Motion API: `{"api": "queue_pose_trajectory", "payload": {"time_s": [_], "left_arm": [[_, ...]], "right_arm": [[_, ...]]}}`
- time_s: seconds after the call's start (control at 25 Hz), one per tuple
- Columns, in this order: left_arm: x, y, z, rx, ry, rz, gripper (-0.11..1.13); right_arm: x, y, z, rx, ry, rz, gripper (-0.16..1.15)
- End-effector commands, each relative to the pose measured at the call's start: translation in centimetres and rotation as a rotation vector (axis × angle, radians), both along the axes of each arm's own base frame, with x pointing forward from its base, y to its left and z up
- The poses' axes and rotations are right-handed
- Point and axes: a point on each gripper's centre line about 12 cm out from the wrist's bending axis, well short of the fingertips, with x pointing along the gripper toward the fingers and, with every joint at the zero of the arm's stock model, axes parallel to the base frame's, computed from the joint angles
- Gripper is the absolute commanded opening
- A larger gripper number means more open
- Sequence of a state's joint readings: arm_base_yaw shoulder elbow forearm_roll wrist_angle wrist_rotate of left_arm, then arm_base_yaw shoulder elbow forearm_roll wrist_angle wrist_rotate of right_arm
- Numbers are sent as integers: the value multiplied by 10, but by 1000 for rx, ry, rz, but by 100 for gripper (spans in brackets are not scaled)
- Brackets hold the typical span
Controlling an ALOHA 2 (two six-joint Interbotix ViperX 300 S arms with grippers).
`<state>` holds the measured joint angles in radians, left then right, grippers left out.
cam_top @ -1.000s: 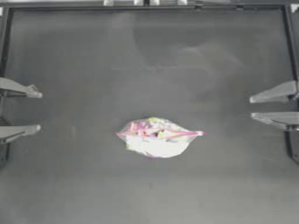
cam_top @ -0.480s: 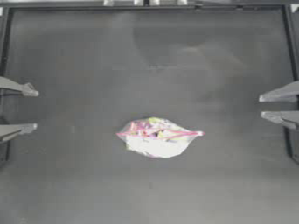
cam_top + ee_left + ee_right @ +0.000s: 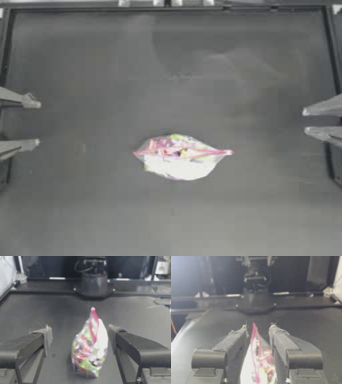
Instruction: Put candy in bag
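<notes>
The bag (image 3: 180, 156) lies at the table's middle, clear plastic with a pink-red seal strip and colourful sweets showing through. No candy lies loose on the table. A yellow-green piece (image 3: 88, 366) shows through the bag's wall, but I cannot tell whether it is the candy. My left gripper (image 3: 32, 123) is drawn back at the left edge, open wide and empty. At the right edge my right gripper (image 3: 307, 121) is open with a narrower gap and holds nothing. Both wrist views see the bag (image 3: 89, 351) (image 3: 259, 361) farther off between their own jaws.
A raised dark rim (image 3: 174, 9) frames the table. The right arm's base (image 3: 93, 283) stands behind the bag in the left wrist view. The left arm's base (image 3: 254, 298) does the same in the right wrist view.
My right gripper has drawn back toward the right edge and its jaws have kept about the same gap. The left gripper has slid slightly to the left. The bag has not moved.
</notes>
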<state>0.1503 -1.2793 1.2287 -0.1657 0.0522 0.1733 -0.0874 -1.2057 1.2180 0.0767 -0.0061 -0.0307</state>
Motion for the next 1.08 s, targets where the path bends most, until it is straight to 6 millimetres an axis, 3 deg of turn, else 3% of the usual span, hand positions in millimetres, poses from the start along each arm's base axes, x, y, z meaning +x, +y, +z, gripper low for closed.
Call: {"api": "queue_pose_trajectory", "payload": {"time_s": [0.04, 1.08], "left_arm": [[-2, 1, 6, 4, -24, 7, 98], [-4, 2, 13, 7, -25, 17, 98]], "right_arm": [[0, 0, 5, 0, -14, 0, 73], [-12, -4, 16, -11, -25, -36, 73]]}}
